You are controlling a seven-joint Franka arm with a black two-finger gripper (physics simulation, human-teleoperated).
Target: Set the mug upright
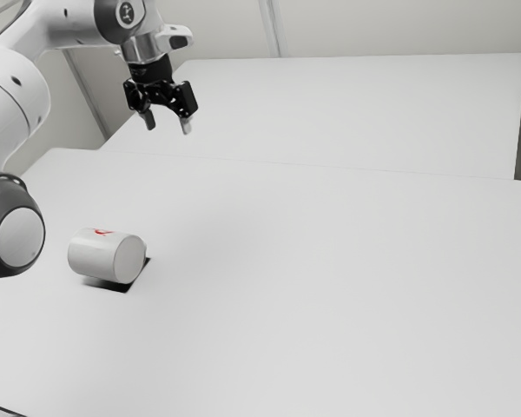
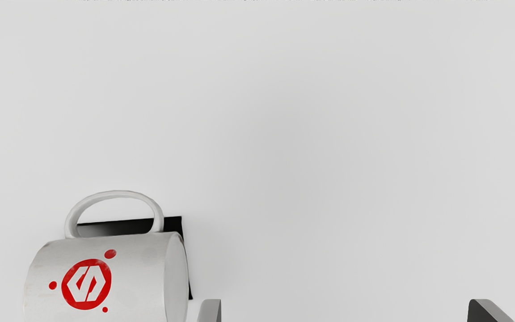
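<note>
The mug [image 1: 106,255] lies on its side on the surface [image 1: 330,295], toward the exterior view's left, so the upright pose that the task asks for is not in place. Its round end face [image 1: 130,259] points toward the exterior view's right; it looks more like the closed base than the mouth, though that is a judgement. The handle [image 2: 116,194] sticks out sideways from the body, reaching over part of a black patch [image 2: 119,228] beside and beneath the mug; whether that patch is a flat thing or a shadow cannot be told. The red logo [image 2: 86,284] faces up toward the camera on the hand. The end effector [image 1: 168,129] is released: its two fingers stand wide apart with nothing between them, raised well clear of both surface and mug. In the wrist view the mug lies outside the gap, off past one finger [image 2: 210,311]. As things lie, the whole of the result is left to achieve: the mug has to be reached and taken hold of, or tipped up by its rim or handle, then turned until its base sits flat, and let go standing. The round body could roll if nudged, and the handle may get in the way of a clean grasp or turn.
</note>
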